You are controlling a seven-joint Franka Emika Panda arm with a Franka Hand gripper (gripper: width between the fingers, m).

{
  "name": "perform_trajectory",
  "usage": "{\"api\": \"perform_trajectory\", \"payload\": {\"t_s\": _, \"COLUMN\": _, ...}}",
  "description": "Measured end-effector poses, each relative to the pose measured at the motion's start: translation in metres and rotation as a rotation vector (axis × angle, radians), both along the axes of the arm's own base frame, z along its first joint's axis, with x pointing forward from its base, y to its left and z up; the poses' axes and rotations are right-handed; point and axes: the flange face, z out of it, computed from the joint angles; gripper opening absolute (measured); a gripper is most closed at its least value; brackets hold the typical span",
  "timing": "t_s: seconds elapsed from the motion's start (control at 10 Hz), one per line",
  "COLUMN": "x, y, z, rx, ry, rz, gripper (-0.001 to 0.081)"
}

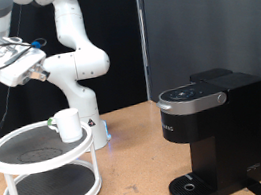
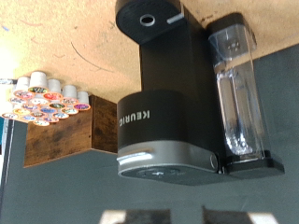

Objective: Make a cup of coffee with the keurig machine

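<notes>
Hand (image 1: 20, 64) hovering high, well up-left of the tall black boxy keurig machine (image 1: 210, 134); finger spread can't tell, nothing seen held. Glossy white cylindrical cup (image 1: 68, 125) sitting on white two-tier round rack (image 1: 21, 167), left of the machine, not under the spout. Lid looking closed. Wooden box of pods (image 2: 56, 126) beside the machine on the wooden surface (image 1: 135, 183); path looking unobstructed.

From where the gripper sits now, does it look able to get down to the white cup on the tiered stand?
Probably yes. The gripper hangs high above the stand, and the cup sits on the top tier's rim side with nothing visible over it.
</notes>
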Motion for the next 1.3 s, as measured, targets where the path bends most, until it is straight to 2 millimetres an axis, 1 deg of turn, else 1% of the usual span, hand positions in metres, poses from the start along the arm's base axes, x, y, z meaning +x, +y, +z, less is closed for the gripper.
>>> {"api": "perform_trajectory", "payload": {"t_s": 0.2, "x": -0.008, "y": -0.008, "z": -0.006, "rx": 0.004, "ry": -0.003, "rz": 0.028, "gripper": 0.0}}
{"api": "perform_trajectory", "payload": {"t_s": 0.6, "x": -0.02, "y": -0.015, "z": -0.015, "rx": -0.008, "ry": -0.016, "rz": 0.046, "gripper": 0.0}}
{"api": "perform_trajectory", "payload": {"t_s": 0.8, "x": -0.023, "y": -0.017, "z": -0.03, "rx": -0.036, "ry": -0.016, "rz": -0.005, "gripper": 0.0}}
{"api": "perform_trajectory", "payload": {"t_s": 0.9, "x": -0.024, "y": -0.016, "z": -0.042, "rx": -0.05, "ry": -0.019, "rz": -0.027, "gripper": 0.01}}
{"api": "perform_trajectory", "payload": {"t_s": 1.0, "x": -0.026, "y": -0.013, "z": -0.054, "rx": -0.057, "ry": -0.018, "rz": -0.039, "gripper": 0.0237}}
{"api": "perform_trajectory", "payload": {"t_s": 1.1, "x": -0.028, "y": -0.011, "z": -0.066, "rx": -0.062, "ry": -0.015, "rz": -0.043, "gripper": 0.0237}}
{"api": "perform_trajectory", "payload": {"t_s": 1.2, "x": -0.03, "y": -0.009, "z": -0.076, "rx": -0.063, "ry": -0.011, "rz": -0.041, "gripper": 0.042}}
{"api": "perform_trajectory", "payload": {"t_s": 1.3, "x": -0.032, "y": -0.007, "z": -0.087, "rx": -0.066, "ry": -0.007, "rz": -0.036, "gripper": 0.042}}
